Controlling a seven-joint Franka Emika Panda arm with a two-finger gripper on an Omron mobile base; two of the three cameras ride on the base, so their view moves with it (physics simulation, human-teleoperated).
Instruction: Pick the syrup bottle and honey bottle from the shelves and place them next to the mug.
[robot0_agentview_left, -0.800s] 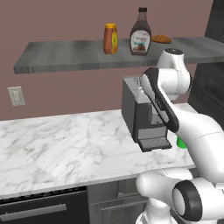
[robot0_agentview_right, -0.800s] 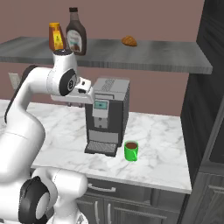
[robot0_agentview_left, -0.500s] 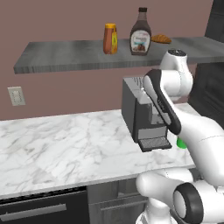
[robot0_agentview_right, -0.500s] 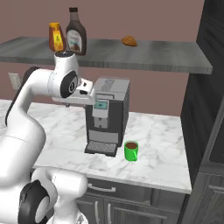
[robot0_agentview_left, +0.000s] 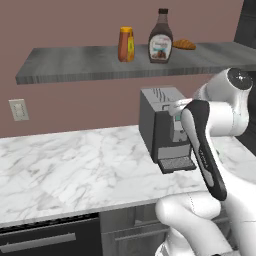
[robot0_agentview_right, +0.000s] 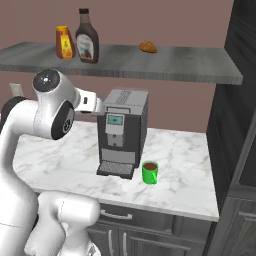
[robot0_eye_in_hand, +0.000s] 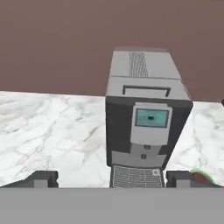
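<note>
Grey wood-grain shelf (robot0_agentview_left: 75, 62) runs along the brown wall above the white marble counter (robot0_agentview_left: 75, 170). On the shelf, the honey bottle (robot0_agentview_left: 126, 44), slim and amber-orange with a yellow-orange cap, stands upright just beside the syrup bottle (robot0_agentview_left: 160, 42), which is taller, dark brown and pear-shaped with a white-and-brown label. The two are close but look apart. A small golden-brown pastry (croissant, by the look of it) (robot0_agentview_right: 147, 47) lies farther along the same shelf, on the far side of the syrup bottle from the honey. Below on the counter sits a grey coffee machine (robot0_agentview_right: 123, 130) with a small lit screen and a grated drip tray at its foot. The green mug (robot0_agentview_right: 149, 172) with dark liquid stands upright on the counter just beside the tray's corner, near the tall dark cabinet (robot0_agentview_right: 240, 125) at the counter's end. A wall socket (robot0_agentview_left: 18, 109) is fixed to the wall well off to the other side. The white arm is raised in front of the machine, about level with its top and well below the shelf. In the hand view the gripper (robot0_eye_in_hand: 112, 179) faces the front of the machine, its two dark fingertips (robot0_eye_in_hand: 43, 178) spread wide apart with nothing between them; a sliver of the mug shows behind one tip. Both bottles rest untouched on the shelf.
</note>
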